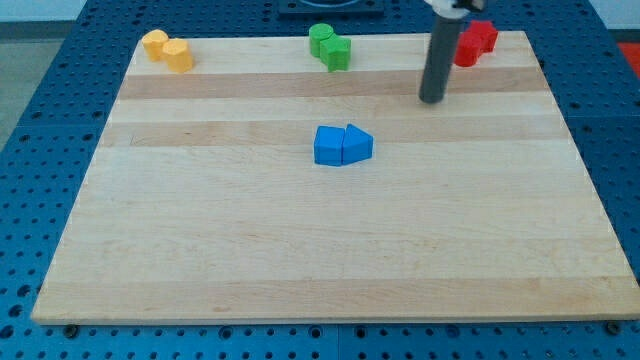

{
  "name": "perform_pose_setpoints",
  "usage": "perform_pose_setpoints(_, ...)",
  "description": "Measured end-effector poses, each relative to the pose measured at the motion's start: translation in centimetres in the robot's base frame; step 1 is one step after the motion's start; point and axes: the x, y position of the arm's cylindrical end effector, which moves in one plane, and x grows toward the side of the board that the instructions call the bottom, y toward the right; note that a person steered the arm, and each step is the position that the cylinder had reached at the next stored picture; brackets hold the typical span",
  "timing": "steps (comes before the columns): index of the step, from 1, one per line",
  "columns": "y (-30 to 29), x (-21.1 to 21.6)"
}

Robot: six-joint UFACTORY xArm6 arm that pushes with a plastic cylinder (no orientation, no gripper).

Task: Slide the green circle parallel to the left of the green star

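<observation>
Two green blocks touch each other at the top middle of the wooden board (300, 250). The green circle (321, 39) is the upper-left one and the green star (338, 53) sits just below and right of it. My tip (431, 100) is at the end of the dark rod, to the right of the green pair and a little lower, well apart from them. It touches no block.
Two yellow blocks (167, 50) sit at the top left corner. Two red blocks (474, 42) sit at the top right, just behind the rod. A blue cube (328, 146) and a blue triangular block (357, 145) touch near the board's middle.
</observation>
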Motion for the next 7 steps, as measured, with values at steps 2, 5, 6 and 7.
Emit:
perform_pose_setpoints(2,-5.4,-8.3)
perform_pose_setpoints(5,-12.3,-11.8)
perform_pose_setpoints(6,-15.0,-11.7)
perform_pose_setpoints(7,-15.8,-11.6)
